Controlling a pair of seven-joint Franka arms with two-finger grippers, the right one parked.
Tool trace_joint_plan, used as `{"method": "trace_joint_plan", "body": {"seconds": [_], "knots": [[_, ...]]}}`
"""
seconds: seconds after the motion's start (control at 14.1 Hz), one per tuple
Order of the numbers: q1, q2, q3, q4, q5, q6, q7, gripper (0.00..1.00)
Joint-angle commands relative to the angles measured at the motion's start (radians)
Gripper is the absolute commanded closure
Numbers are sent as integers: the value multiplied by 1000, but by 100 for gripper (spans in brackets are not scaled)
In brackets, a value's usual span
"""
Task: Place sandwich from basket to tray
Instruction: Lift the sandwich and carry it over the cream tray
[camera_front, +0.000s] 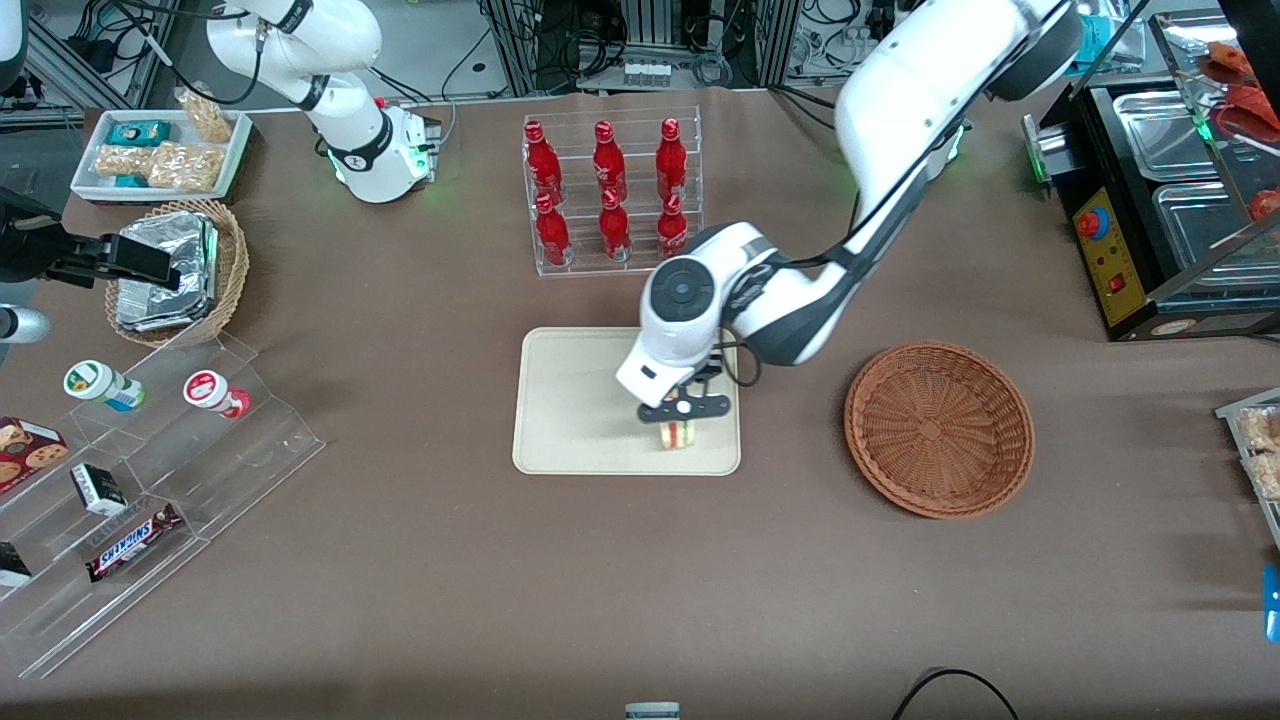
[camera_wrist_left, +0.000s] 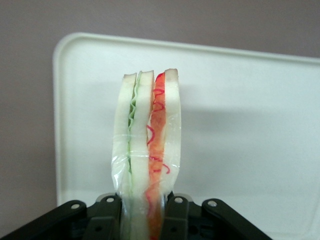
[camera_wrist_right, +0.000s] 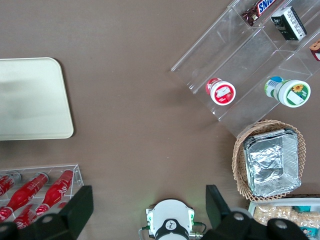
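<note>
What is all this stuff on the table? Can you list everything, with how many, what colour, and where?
sandwich: one, white bread with red and green filling, held over the tray
tray: one, cream, mid-table
basket: one, reddish-brown wicker, nothing in it, beside the tray toward the working arm's end
bottles: six, red, in a clear rack farther from the front camera than the tray
foil container: silver, in a tan wicker basket toward the parked arm's end
white dish: one, holding snack packets, near the foil container
clear stepped stand: one, with two small tubs, a chocolate bar and boxes
gripper: black, over the tray, shut on the sandwich
</note>
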Motion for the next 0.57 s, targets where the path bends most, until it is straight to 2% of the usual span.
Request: {"method": "trace_joint_plan", "body": {"seconds": [0.0, 0.14, 0.21, 0.28, 0.35, 0.5], "knots": [[-57, 50, 14, 64, 23, 3, -26, 73], [-75, 67, 12, 77, 20, 5, -27, 67], [-89, 79, 12, 86, 21, 6, -36, 61], [-95, 94, 14, 95, 23, 17, -53, 47], [-97, 100, 14, 98, 23, 39, -67, 42], [-97, 97, 15, 100, 26, 46, -81, 0]]}}
